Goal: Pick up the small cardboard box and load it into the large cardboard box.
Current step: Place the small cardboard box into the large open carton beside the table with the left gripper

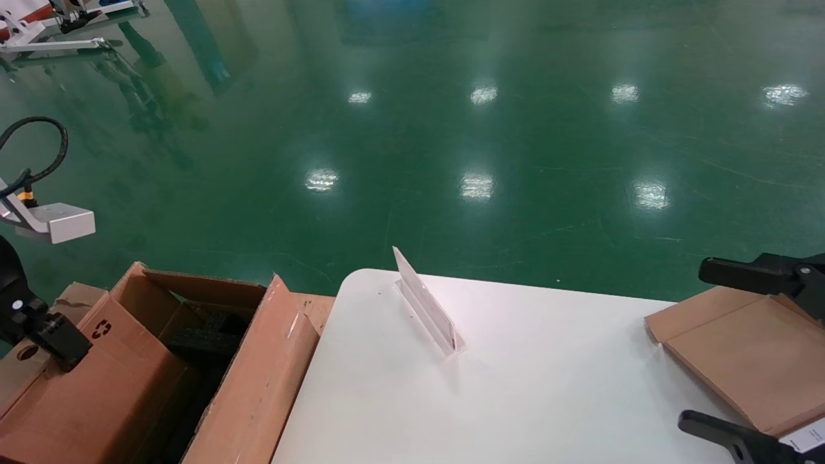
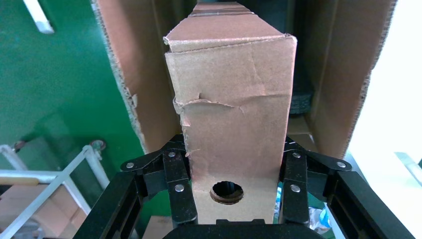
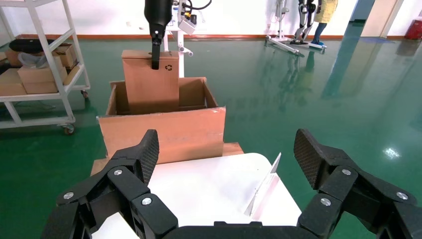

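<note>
My left gripper (image 1: 45, 332) is shut on the small cardboard box (image 1: 97, 393), gripping the end with the round hole and recycling symbol. In the left wrist view the slim carton (image 2: 234, 99) sits clamped between both fingers (image 2: 176, 189), its far end down inside the large cardboard box (image 2: 338, 74). The large cardboard box (image 1: 258, 380) stands open beside the table's left edge. In the right wrist view the carton (image 3: 149, 87) stands upright inside the large box (image 3: 164, 132), with the left gripper (image 3: 155, 50) on its top. My right gripper (image 1: 696, 348) hangs open and empty over the table's right side.
A flat brown box with a white label (image 1: 747, 351) lies on the white table (image 1: 515, 386) at the right. A clear sign holder (image 1: 425, 306) stands near the table's far edge. Black foam (image 1: 206, 338) lies in the large box. A shelf cart (image 3: 45, 74) stands beyond it.
</note>
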